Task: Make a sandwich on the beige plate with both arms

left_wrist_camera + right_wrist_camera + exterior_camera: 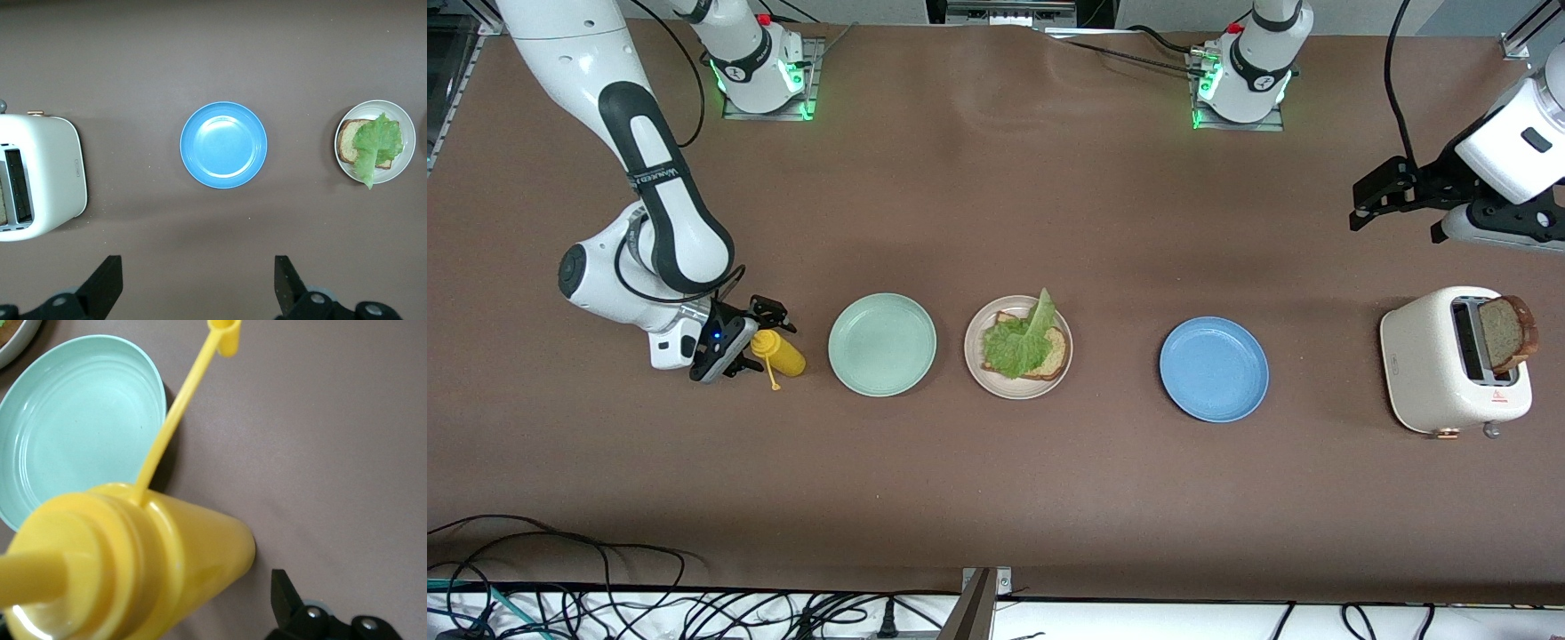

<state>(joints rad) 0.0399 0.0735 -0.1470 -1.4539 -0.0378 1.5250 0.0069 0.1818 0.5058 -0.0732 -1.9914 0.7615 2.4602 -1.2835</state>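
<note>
Front view: three plates are shown in a row across the brown table [996,498]. The beige plate [975,360] lies in the middle and carries one slice of brown-crusted bread [1052,357] with a ruffled green lettuce leaf [1021,340] laid on top; no second slice covers the leaf. A mint-green plate [882,344] lies beside it toward the right arm's end, and a blue plate [1214,369] toward the left arm's end. A white toaster [1440,373] is seen at the left arm's end, with a slice of toast [1507,331] standing up out of its slot.

The right gripper [760,342] is lowered to the table at a yellow squeeze bottle [781,353], just beside the mint-green plate; its fingers are spread on either side of the bottle and are not pressed on it. The bottle's tethered cap [225,335] is seen in the right wrist view.

The left gripper [1378,200] is held in the air over bare table, with its fingers [107,283] spread wide and nothing between them.
</note>
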